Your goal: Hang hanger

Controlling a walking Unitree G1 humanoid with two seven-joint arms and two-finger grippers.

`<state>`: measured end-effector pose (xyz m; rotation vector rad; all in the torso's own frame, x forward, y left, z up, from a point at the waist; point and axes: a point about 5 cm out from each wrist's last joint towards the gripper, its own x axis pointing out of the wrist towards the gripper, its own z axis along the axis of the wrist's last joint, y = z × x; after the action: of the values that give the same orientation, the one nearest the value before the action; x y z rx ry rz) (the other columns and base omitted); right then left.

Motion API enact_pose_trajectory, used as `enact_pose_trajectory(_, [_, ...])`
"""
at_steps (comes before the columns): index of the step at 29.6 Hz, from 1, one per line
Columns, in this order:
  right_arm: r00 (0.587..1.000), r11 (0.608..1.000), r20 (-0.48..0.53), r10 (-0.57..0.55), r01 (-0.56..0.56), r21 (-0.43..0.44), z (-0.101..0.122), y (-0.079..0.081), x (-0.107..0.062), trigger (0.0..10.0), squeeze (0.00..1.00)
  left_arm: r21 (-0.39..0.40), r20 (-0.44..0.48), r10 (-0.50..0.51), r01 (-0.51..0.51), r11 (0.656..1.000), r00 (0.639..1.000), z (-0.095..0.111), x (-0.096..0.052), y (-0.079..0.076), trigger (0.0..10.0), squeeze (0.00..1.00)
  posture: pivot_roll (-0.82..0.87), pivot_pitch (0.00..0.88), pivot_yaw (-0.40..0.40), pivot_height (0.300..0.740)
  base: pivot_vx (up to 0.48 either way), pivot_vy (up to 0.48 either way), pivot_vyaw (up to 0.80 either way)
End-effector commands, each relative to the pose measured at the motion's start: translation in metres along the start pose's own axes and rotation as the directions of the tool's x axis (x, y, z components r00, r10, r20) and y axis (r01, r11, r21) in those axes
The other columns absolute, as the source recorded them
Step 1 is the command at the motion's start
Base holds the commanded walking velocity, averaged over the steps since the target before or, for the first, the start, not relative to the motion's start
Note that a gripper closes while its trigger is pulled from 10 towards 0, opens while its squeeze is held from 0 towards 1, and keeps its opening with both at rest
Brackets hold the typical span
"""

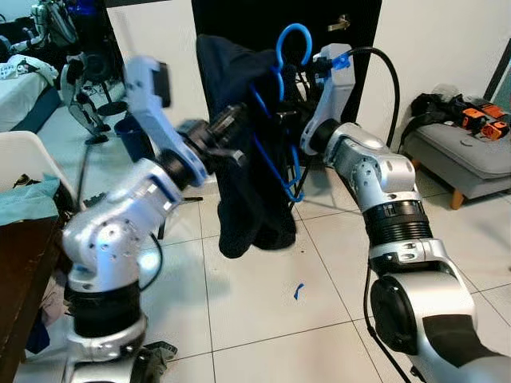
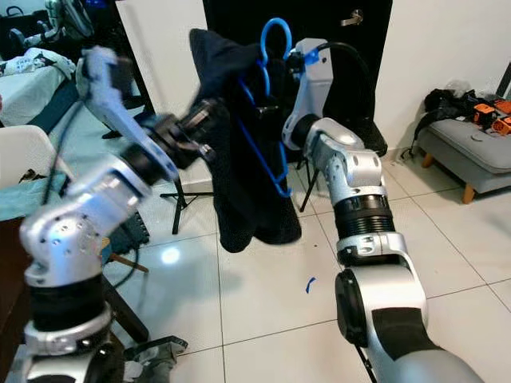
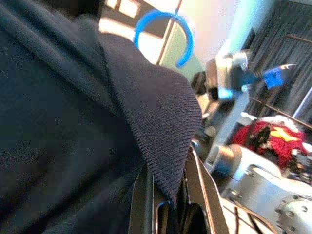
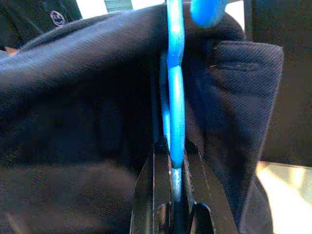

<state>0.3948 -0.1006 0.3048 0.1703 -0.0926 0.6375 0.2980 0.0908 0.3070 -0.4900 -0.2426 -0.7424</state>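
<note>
A blue plastic hanger (image 1: 283,96) is held up in front of me, its hook (image 1: 294,41) pointing upward. A dark navy garment (image 1: 243,167) is draped over it and hangs down toward the floor. My right gripper (image 4: 171,195) is shut on the hanger's blue bar, as the right wrist view shows. My left gripper (image 3: 168,195) reaches in from the left (image 1: 227,132) and is shut on a fold of the navy garment (image 3: 161,146). Both arms are raised before a dark doorway (image 1: 239,20).
White tiled floor (image 1: 263,303) lies below, with a small scrap of blue tape (image 1: 298,291) on it. A grey couch (image 1: 471,155) with orange items stands at the right. A brown table edge (image 1: 20,279) and white chair (image 1: 24,155) are at the left. A black stand (image 2: 188,199) is behind the garment.
</note>
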Motion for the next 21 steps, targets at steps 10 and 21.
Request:
enact_pose_trajectory(10, [0.992, 0.995, 0.089, 0.092, -0.088, -0.045, 0.014, 0.021, 0.007, 0.0, 0.0, -0.054, -0.055, -0.124, 0.121, 0.991, 0.991, -0.02, 0.007, -0.027, 10.0, 1.0, 0.03, 0.0, 0.097, 0.74, 0.0, 0.0, 0.0])
enact_pose_trajectory(21, [0.983, 0.99, 0.131, 0.126, -0.115, -0.084, 0.019, 0.018, 0.003, 0.0, 0.0, 0.28, -0.152, 0.02, 0.024, 0.96, 0.988, -0.007, -0.008, 0.003, 10.0, 1.0, 0.03, 0.0, 0.094, 0.74, 0.0, 0.0, 0.0])
